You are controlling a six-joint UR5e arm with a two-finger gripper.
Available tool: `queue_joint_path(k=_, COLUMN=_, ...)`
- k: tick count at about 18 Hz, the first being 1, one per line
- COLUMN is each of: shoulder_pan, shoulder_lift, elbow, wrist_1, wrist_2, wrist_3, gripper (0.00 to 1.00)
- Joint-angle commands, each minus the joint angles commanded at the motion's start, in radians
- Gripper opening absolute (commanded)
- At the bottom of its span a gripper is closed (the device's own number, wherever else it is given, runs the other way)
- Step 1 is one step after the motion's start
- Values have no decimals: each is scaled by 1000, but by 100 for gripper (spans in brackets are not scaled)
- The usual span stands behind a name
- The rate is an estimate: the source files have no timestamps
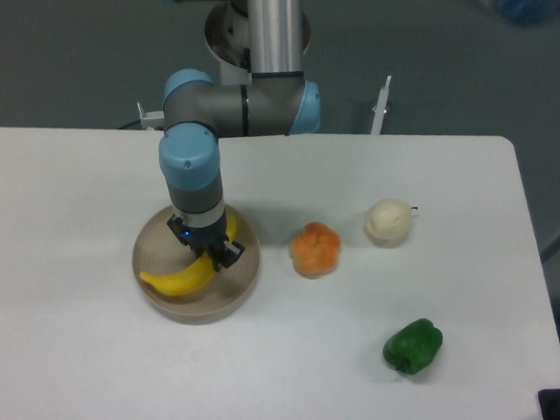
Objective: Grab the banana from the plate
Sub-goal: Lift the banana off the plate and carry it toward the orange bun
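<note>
Camera view from above the desk (78, 350) takes in one robot arm (192, 161), one plate (238, 289), one banana (176, 280), and three loose pieces of produce: one lumpy orange fruit (315, 250), one pale cream round item (389, 221) and one green bell pepper (413, 346). The plate is the only container, and the banana is the only thing in it. The banana lies across the plate's middle, its free end pointing away to the camera-left of the end effector (207, 250) and its other end running under the end effector.

The end effector is down over the plate, its dark fingers set on either side of the banana's thicker part. Whether they press on it or merely flank it cannot be told, because the wrist covers the contact area. The far rim of the plate is also hidden behind the arm.

The orange fruit sits on the desk just beside the plate, to the camera-right of the end effector. The cream item is farther that way, the pepper well apart toward the desk's near corner. The arm's upper links are cut off by the top edge.
</note>
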Motion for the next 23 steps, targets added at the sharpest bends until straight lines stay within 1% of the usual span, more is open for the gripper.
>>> queue_joint_path(k=2, shoulder_pan=38, shoulder_lift=29, elbow=9, wrist_1=-5, wrist_2=-2, wrist_3=66, gripper=32)
queue_joint_path(k=6, shoulder_pan=140, shoulder_lift=78, elbow=19, wrist_1=-8, wrist_2=0, wrist_3=216, gripper=32)
queue_joint_path(k=8, shoulder_pan=201, shoulder_lift=110, elbow=17, wrist_1=-9, wrist_2=2, wrist_3=311, gripper=32)
queue_joint_path(k=9, shoulder_pan=238, shoulder_lift=121, elbow=22, wrist_1=-11, wrist_2=0, wrist_3=356, gripper=32)
queue_joint_path(k=10, shoulder_pan=259, shoulder_lift=123, elbow=28, wrist_1=-17, wrist_2=0, wrist_3=380, gripper=32)
queue_joint_path(k=13, shoulder_pan=318, shoulder_lift=123, elbow=80, wrist_1=-96, wrist_2=2, wrist_3=443, gripper=32)
queue_joint_path(k=15, shoulder_pan=357, shoulder_lift=124, elbow=94, wrist_1=-103, wrist_2=-3, wrist_3=457, gripper=32)
queue_joint_path(k=18, shoulder_pan=367, shoulder_lift=124, elbow=132, wrist_1=-103, wrist_2=-2, wrist_3=486, gripper=32)
queue_joint_path(k=21, shoulder_pan=362, shoulder_lift=108, elbow=187, wrist_1=-104, wrist_2=-6, wrist_3=483, gripper=32)
queue_joint_path(k=23, shoulder_pan=364, shoulder_lift=97, elbow=200, wrist_1=-103, wrist_2=-3, wrist_3=486, gripper=32)
